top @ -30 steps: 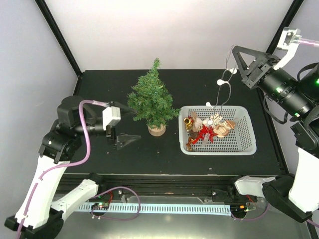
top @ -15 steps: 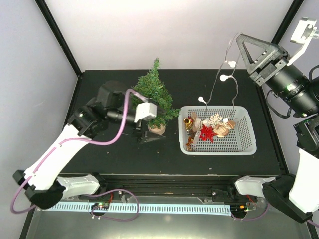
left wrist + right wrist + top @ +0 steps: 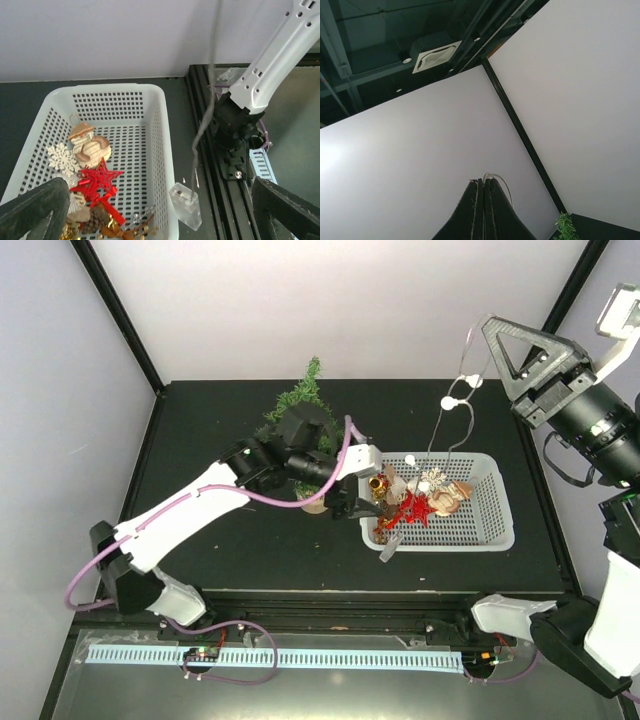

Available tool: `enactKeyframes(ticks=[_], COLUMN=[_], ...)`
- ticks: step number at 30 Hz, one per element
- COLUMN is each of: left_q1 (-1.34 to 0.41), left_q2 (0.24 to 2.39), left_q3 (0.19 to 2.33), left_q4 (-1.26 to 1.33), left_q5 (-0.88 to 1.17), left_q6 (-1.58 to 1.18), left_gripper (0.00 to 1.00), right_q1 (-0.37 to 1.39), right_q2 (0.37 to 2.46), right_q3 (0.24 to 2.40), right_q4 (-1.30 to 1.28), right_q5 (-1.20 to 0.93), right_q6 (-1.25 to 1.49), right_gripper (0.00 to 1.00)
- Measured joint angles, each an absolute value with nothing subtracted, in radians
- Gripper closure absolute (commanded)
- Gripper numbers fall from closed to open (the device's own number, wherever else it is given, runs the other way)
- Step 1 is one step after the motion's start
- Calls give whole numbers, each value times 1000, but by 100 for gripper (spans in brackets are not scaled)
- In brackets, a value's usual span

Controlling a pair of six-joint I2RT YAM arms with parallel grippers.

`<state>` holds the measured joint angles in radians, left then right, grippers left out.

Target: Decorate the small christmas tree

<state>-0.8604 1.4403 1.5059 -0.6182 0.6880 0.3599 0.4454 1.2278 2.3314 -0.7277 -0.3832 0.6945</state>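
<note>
On the worktop (image 3: 200, 440) the tree (image 3: 300, 412) stands left of the basket (image 3: 492, 512), ornaments (image 3: 415, 502) lie in its left half, a light string (image 3: 452, 400) hangs above it

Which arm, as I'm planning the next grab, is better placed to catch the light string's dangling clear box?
Left. The left gripper is open at the basket, the clear box hanging ahead of it; the right gripper is high up, shut on the light string.

Basket's (image 3: 497, 502) right half lies bare — the light string (image 3: 448, 402) and left arm (image 3: 200, 505) crowd its left.
</note>
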Motion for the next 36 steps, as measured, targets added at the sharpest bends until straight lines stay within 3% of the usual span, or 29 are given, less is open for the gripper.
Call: enactKeyframes(ticks=[16, 18, 19, 20, 23, 25, 36], left_q1=[-1040, -1060, -1067, -1074, -1083, -1084, -1082], left_q2=[1715, 1737, 1744, 1750, 1770, 1776, 1613], left_q3=[1815, 1833, 1836, 1838, 1845, 1845, 1709], left_q4=[-681, -687, -691, -694, -708, -715, -728], left_q5=[839, 849, 852, 855, 858, 850, 669], left_q6=[388, 392, 393, 393, 396, 405, 443], left_gripper=[1, 9, 17, 29, 75, 95, 98], right_q1=[445, 445, 445, 445, 445, 445, 445], right_q2=[1149, 1146, 1146, 1146, 1145, 1142, 1101], right_q3=[2260, 2253, 2253, 2253, 2253, 2253, 2227], right_q4=[-734, -734, -736, -738, -746, -751, -772], right_q5=[-383, -382, -382, -381, -378, -376, -351], right_q6=[694, 694, 694, 694, 694, 692, 661], right_gripper=[99, 99, 99, 99, 99, 99, 99])
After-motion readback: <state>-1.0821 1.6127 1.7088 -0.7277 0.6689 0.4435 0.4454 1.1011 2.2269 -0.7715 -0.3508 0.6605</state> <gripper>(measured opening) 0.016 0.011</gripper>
